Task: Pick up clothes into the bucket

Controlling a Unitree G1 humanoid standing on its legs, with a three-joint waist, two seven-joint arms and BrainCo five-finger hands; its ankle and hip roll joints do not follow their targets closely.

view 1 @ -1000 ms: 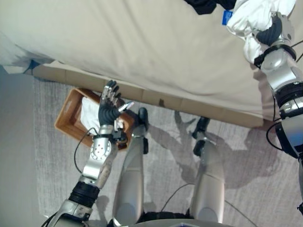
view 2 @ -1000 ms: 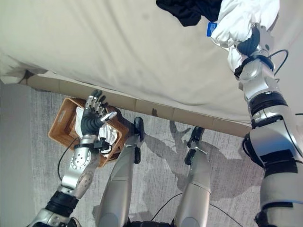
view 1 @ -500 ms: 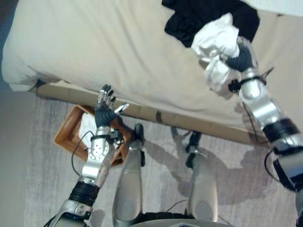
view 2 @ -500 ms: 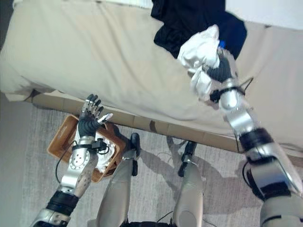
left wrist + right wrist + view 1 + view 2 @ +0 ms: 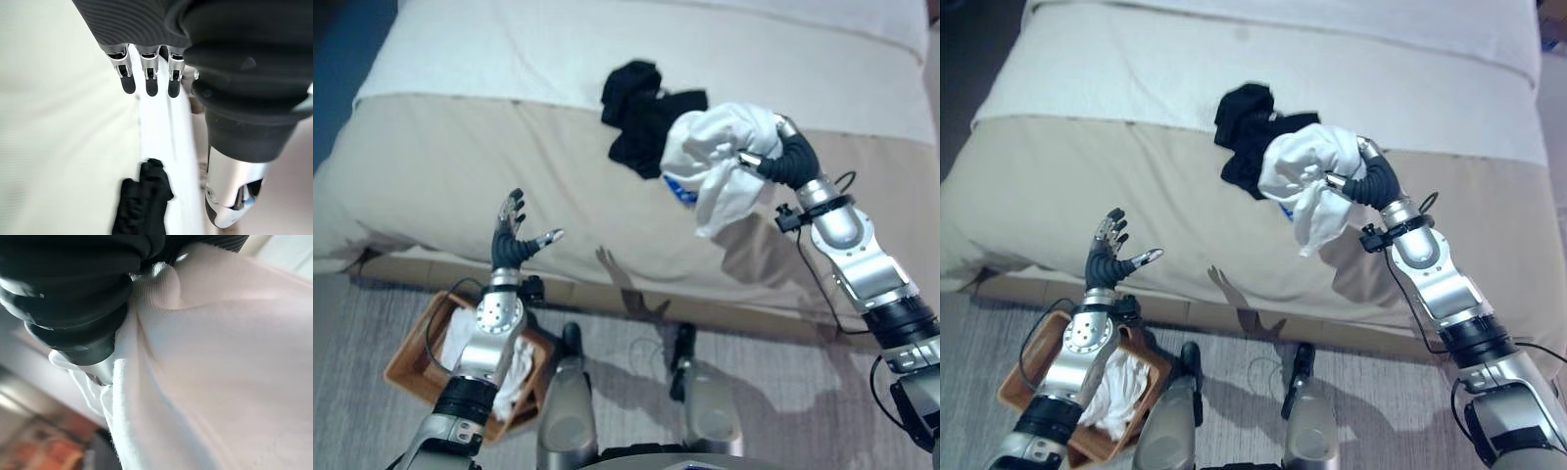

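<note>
Right hand (image 5: pixel 1363 179): I hold the white garment (image 5: pixel 1302 181) bunched, clear above the bed (image 5: pixel 1136 69).
Handling: I judge it light, limp; grip mid-bundle.
Left hand (image 5: pixel 1105 257): fingers spread, empty, above the bed's near edge.

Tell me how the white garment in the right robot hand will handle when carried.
Likely floppy: the white garment bunches and hangs below the right robot hand. Probably light, since it is held aloft. Its trailing end may catch on the basket.

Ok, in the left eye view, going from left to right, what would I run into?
Brown basket → left robot hand → black garment → white garment → right robot hand.
</note>
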